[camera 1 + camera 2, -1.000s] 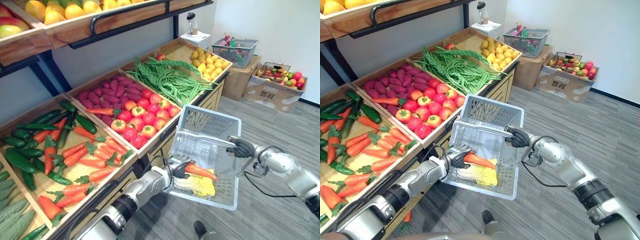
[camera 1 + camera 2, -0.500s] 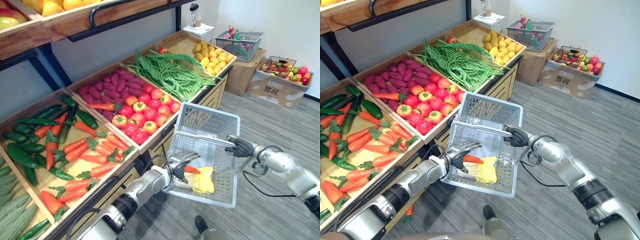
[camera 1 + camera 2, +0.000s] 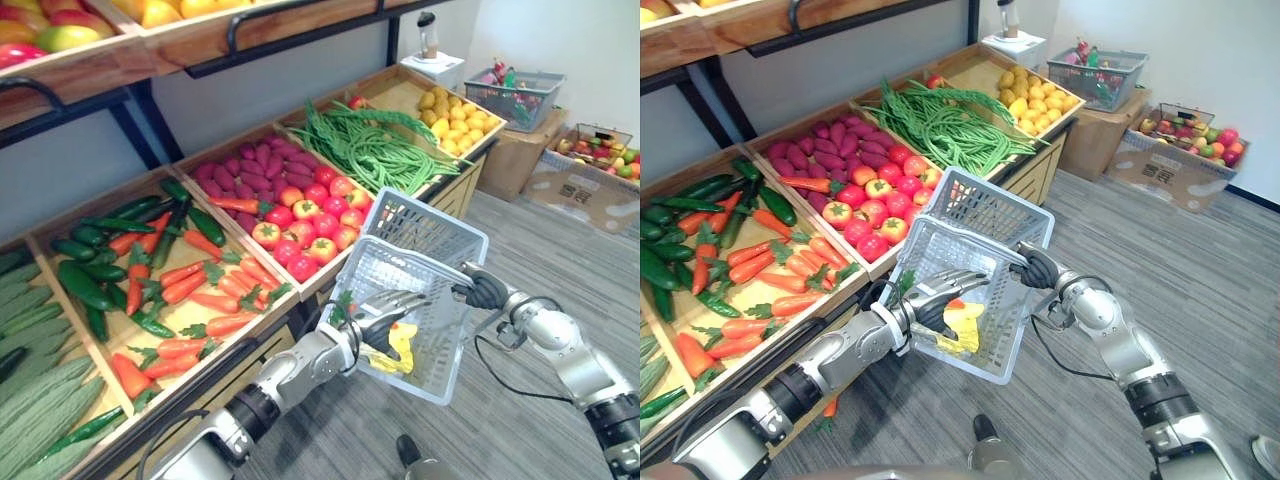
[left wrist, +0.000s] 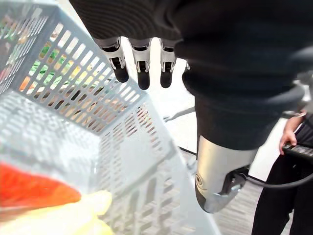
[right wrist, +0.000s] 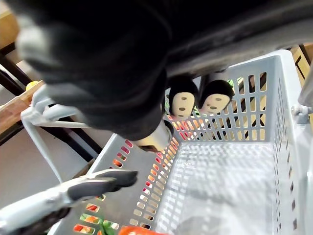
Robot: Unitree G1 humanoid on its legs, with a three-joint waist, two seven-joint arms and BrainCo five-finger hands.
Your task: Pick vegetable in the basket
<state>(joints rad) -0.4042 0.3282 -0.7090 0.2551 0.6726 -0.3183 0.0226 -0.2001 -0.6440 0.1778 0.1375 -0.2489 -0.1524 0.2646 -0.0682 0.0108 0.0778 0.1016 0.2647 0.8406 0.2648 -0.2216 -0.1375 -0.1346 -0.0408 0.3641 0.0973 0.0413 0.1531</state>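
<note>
My right hand (image 3: 483, 292) is shut on the wire handle of a grey plastic basket (image 3: 428, 216) and holds it beside the produce stand. My left hand (image 3: 385, 310) hovers over the basket's near rim with its fingers (image 4: 142, 63) straight and nothing in them. Inside the basket an orange carrot (image 3: 956, 303) lies on a yellow leafy vegetable (image 3: 962, 327), partly hidden behind the left hand. The carrot (image 4: 34, 191) also appears blurred in the left wrist view, below the hand.
Wooden crates hold carrots (image 3: 190, 290), tomatoes (image 3: 305, 220), green beans (image 3: 380, 150) and cucumbers (image 3: 80, 285) to the left. A cardboard box of fruit (image 3: 590, 165) and another grey basket (image 3: 520, 95) stand at the back right. A person (image 4: 288, 196) stands nearby.
My left hand has let go of the carrot, straightened its fingers and lifted to the basket's rim. The carrot now lies in the basket. The camera has shifted.
</note>
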